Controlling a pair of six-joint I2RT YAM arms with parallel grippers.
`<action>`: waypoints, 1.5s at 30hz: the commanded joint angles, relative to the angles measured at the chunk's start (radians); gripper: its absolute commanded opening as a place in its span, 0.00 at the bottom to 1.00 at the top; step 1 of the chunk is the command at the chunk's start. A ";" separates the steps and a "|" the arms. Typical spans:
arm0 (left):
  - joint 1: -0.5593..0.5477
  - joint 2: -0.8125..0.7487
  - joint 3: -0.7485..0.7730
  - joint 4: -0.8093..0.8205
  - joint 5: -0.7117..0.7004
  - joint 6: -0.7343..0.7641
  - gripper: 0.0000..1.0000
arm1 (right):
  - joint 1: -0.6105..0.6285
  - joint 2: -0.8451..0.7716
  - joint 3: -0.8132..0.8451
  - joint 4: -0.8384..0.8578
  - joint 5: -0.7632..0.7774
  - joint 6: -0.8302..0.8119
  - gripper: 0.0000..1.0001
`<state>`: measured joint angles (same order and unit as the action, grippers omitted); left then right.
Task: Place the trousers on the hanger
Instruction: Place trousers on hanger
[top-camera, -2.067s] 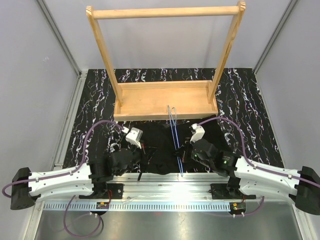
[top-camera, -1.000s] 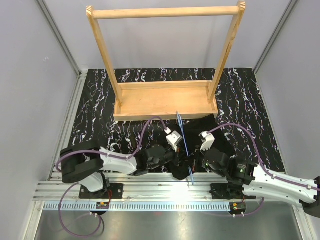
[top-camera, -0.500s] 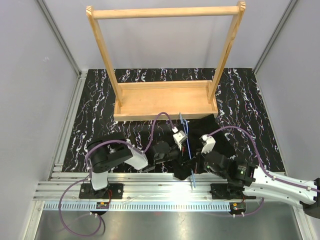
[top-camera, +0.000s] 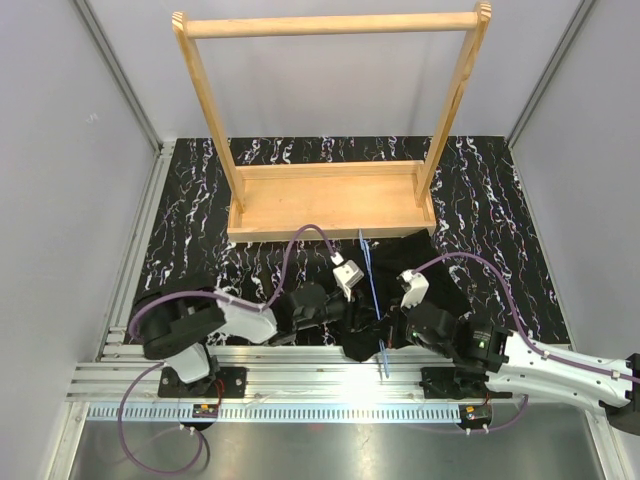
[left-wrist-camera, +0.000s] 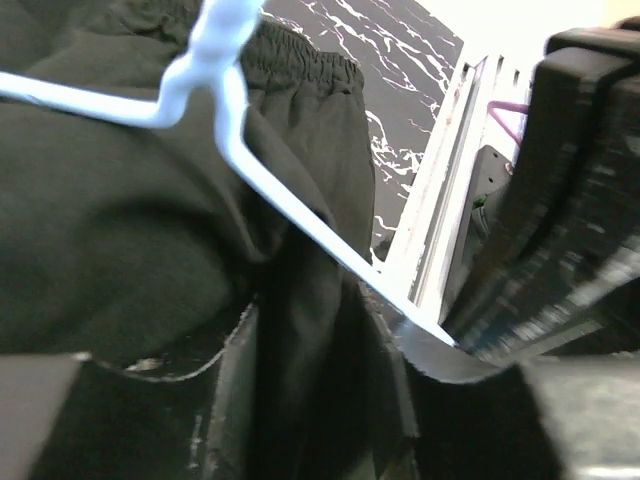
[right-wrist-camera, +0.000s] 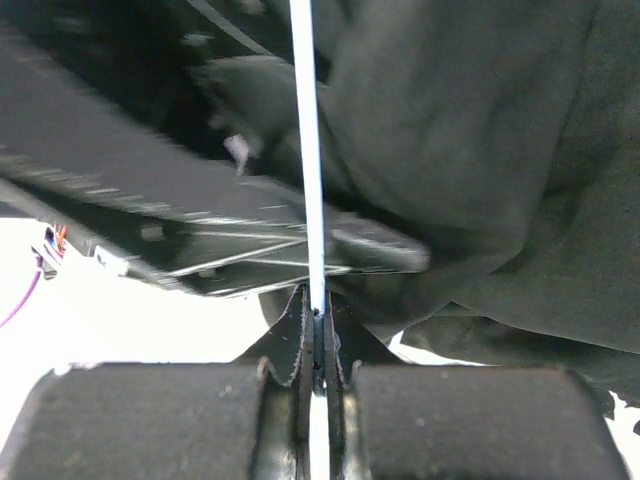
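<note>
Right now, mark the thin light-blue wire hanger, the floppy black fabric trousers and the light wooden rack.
hanger (right-wrist-camera: 308, 150): right wrist view, straight wire.
trousers (left-wrist-camera: 120, 250): left wrist view, wrinkled cloth.
rack (top-camera: 330, 24): top external view, top bar.

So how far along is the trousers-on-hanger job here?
Done: the right gripper grips the hanger by its wire, holding it up over the trousers. In hand: the left gripper, jaws apart, has fabric between its fingers beside the wire. Left: the trousers lie bunched on the mat, not visibly draped over the hanger.
</note>
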<state>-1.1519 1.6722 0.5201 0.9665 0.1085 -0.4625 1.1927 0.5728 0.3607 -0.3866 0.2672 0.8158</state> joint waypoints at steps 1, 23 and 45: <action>-0.005 -0.112 -0.040 -0.087 -0.064 0.056 0.43 | 0.005 0.004 0.007 0.043 0.014 0.014 0.00; -0.003 -0.488 -0.111 -0.160 -0.193 0.005 0.54 | 0.005 0.071 0.030 0.089 0.004 0.002 0.00; 0.110 0.030 -0.180 0.698 -0.115 -0.392 0.66 | 0.007 0.058 0.011 0.086 -0.014 0.009 0.00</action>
<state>-1.0454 1.6714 0.3286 1.2522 -0.0273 -0.7994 1.1965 0.6388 0.3645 -0.3210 0.2382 0.8165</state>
